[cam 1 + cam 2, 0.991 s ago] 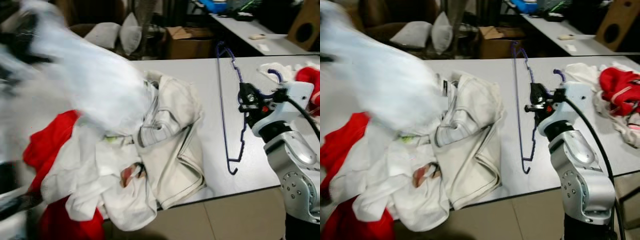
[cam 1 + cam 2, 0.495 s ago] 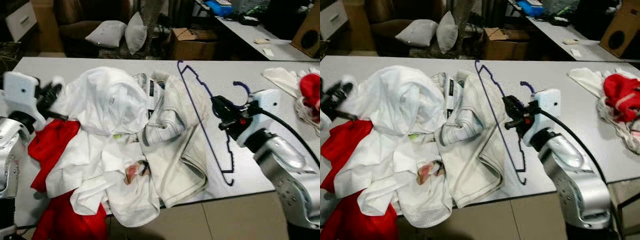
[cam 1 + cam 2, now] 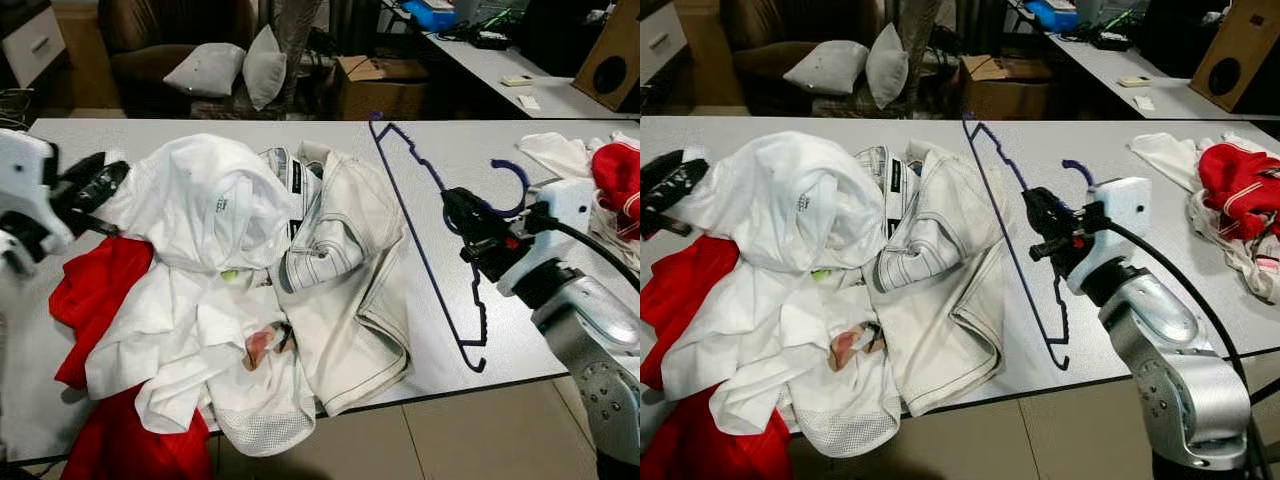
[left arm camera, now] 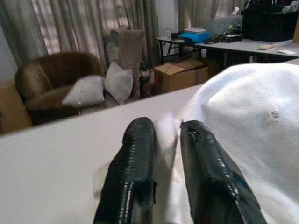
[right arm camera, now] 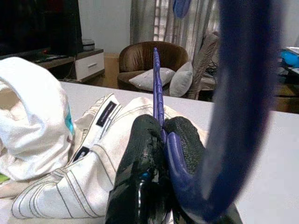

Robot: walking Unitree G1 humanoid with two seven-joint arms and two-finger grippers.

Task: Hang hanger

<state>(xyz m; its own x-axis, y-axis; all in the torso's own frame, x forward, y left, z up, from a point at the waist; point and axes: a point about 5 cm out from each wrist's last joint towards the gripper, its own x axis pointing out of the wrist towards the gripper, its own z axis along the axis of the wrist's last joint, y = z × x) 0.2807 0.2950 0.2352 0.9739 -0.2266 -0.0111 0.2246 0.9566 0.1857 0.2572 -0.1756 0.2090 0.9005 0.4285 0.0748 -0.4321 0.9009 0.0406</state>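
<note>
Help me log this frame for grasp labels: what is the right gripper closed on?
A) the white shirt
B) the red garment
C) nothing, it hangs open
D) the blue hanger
D: the right gripper has its black fingers pinched on the thin blue hanger, whose hook curves just above the wrist, while the left gripper stands open by the white shirt.

Silver arms w/ white wrist housings, black cable, textured black gripper fingers [image 5: 145,154].
</note>
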